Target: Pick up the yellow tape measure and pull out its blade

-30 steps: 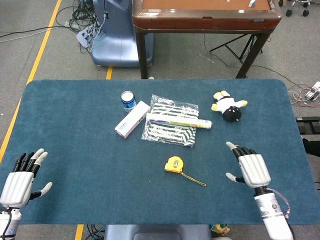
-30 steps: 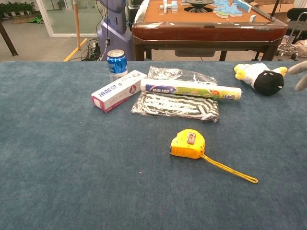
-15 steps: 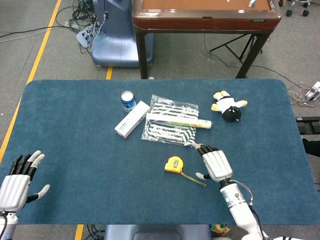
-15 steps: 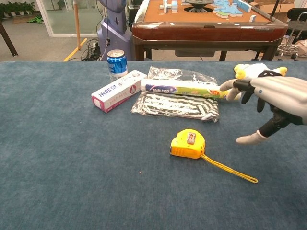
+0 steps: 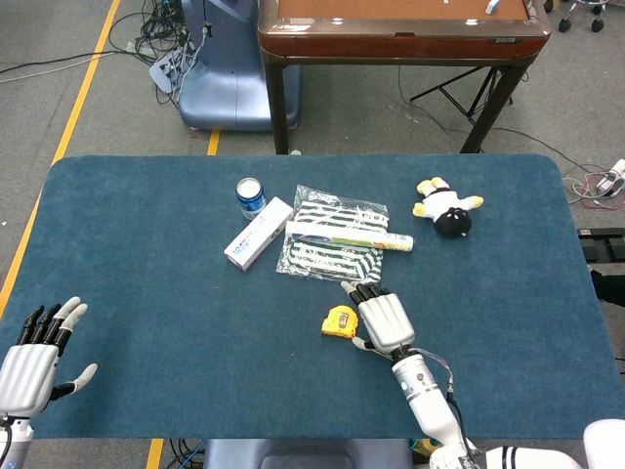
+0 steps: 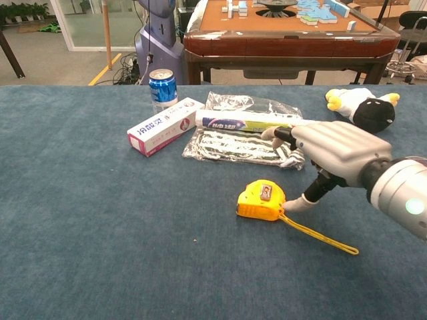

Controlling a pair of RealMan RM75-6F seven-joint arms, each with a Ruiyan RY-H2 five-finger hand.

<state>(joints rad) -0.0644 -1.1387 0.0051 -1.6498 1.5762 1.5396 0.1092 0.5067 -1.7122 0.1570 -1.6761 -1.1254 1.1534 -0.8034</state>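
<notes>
While the yellow tape measure (image 6: pixel 261 200) is lying on the surface (image 5: pixel 146 283), my right hand (image 6: pixel 333 150) is hovering beside it, fingers (image 6: pixel 283 133) apart and empty. It has been sliding in leftward since half a second ago; my left hand (image 5: pixel 29 357) is staying spread at the near edge.

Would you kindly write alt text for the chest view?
The right hand, fingers apart, hovers beside the yellow tape measure on the blue table. Behind lie a striped bag, toothpaste box, can and plush toy.

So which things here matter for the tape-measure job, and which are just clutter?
For the job:
yellow tape measure
right hand, open beside it
left hand, open at the table's near corner

Lying about:
blue can
toothpaste box
striped bag
wrap roll
plush toy
</notes>
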